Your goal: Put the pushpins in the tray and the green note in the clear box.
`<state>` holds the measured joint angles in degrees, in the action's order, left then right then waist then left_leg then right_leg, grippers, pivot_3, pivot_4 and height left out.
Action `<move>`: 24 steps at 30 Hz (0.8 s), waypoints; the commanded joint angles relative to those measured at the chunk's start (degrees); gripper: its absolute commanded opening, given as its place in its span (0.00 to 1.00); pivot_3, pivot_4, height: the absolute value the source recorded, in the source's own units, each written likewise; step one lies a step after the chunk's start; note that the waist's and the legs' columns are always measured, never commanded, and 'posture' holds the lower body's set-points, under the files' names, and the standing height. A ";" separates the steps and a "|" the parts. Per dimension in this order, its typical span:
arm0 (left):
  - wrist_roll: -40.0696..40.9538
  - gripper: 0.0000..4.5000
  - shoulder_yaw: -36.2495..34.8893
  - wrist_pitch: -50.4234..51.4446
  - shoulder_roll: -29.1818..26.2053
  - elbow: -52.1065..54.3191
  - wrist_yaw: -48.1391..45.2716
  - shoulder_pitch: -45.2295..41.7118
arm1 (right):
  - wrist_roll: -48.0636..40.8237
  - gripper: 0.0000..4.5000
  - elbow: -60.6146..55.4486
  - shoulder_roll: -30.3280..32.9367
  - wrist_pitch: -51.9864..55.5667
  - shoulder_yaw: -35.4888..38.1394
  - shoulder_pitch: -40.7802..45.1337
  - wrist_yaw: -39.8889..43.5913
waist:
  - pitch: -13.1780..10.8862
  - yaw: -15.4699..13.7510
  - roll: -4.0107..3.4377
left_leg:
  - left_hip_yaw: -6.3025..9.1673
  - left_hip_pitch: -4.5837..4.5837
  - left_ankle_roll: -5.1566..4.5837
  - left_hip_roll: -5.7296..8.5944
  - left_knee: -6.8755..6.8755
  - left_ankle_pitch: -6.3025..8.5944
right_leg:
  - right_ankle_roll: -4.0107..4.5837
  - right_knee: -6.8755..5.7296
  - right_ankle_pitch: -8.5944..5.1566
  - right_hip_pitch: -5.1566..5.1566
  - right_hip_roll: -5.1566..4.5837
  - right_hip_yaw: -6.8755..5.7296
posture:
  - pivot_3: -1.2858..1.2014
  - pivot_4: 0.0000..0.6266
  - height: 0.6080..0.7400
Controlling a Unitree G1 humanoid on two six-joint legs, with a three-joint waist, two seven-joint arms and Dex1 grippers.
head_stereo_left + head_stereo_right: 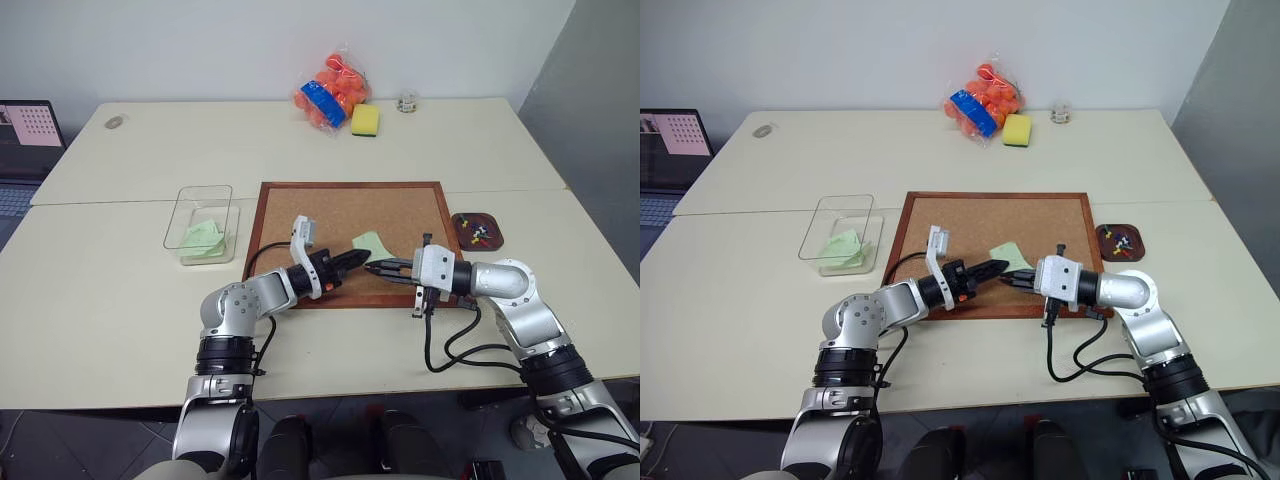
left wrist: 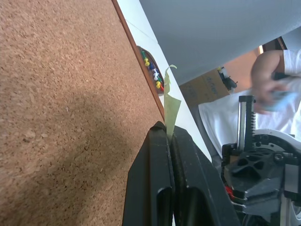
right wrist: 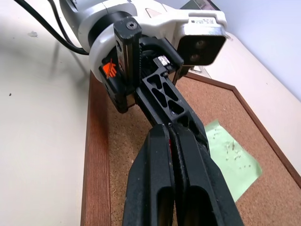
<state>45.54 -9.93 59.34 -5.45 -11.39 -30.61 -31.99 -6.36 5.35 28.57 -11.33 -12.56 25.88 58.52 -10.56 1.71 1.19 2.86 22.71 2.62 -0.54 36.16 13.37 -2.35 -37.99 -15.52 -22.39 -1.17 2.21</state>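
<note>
Over the cork board my left gripper is clamped on the green note's edge and my right gripper is closed on a red pushpin beside it; the thin pinch may slip en route to the clear box.

I found no text, number or brand that I could read. The only sign I noted was an orange hand-shaped mark on the left gripper's black body, seen from the right wrist. A laptop screen at the far left showed a grid of marks too small to read.
</note>
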 commanded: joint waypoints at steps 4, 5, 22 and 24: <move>1.13 0.01 -0.71 -1.64 0.53 2.17 -0.43 -0.89 | -6.16 0.00 -3.57 -1.51 10.78 2.81 0.32 -1.79 | 0.00 -0.01 0.00 | 0.01 0.00 0.00 0.00 0.02 0.00 | 0.01 -0.01 0.00 0.00 0.00 0.00 | 0.52 0.24 1.00; 1.19 0.01 -0.70 -1.73 0.54 2.14 -0.45 -0.91 | -7.21 0.00 -4.08 -1.78 12.90 3.15 0.47 -2.12 | 0.00 0.00 0.00 | 0.01 0.01 0.00 -0.01 0.02 0.00 | 0.01 -0.01 0.00 0.00 0.00 0.00 | 0.52 0.24 1.00; 1.14 0.01 -0.97 -2.13 0.65 1.64 -0.75 -1.45 | -22.86 0.00 -12.12 -4.16 43.38 8.67 1.87 -7.05 | 0.00 0.00 0.00 | 0.02 0.03 -0.02 0.03 0.04 0.01 | 0.02 -0.02 0.01 0.00 0.02 -0.02 | 0.52 0.24 1.00; 1.14 0.01 -1.00 -2.16 0.67 1.65 -0.72 -1.46 | -23.49 0.00 -12.48 -4.04 45.02 8.78 1.84 -7.26 | 0.00 -0.01 0.00 | 0.03 0.03 -0.02 0.03 0.04 0.01 | 0.02 -0.03 0.01 0.00 0.03 -0.03 | 0.52 0.24 1.00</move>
<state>45.64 -10.62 57.99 -5.04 -11.34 -30.69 -32.28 -27.97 -4.44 24.22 32.07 -5.56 26.52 51.49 -10.56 1.71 1.19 2.89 22.74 2.59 -0.51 36.20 13.38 -2.34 -38.02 -15.51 -22.39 -1.14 2.17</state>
